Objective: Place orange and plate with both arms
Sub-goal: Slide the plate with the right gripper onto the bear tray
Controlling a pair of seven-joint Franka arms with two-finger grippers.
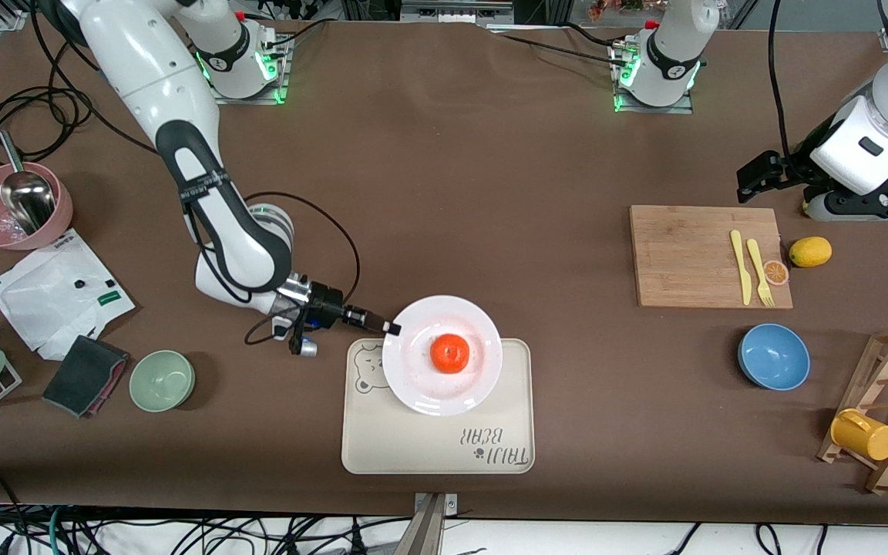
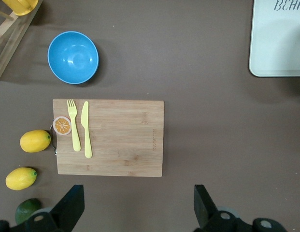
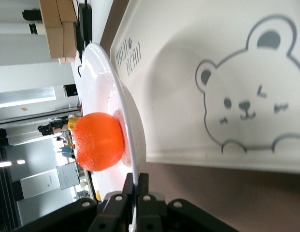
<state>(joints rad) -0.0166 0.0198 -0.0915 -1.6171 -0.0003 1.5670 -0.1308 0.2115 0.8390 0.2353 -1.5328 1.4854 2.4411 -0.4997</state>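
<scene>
Covering brown table (image 1: 444, 154), cream tray (image 1: 436, 439), cutting board (image 1: 691, 254)

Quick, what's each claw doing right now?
Left claw: open, empty, above the table by the cutting board.
Right claw: shut on the plate rim, orange on it.

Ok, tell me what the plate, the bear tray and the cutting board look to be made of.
Plate: glossy white, ceramic or melamine by its sheen; the right pincer is shut on its rim, so it seems rigid.
Bear tray: matte cream, probably plastic, with a printed bear and lettering and rounded moulded corners.
Cutting board: light wood, likely bamboo, judging by its fine straight grain and strips.
</scene>
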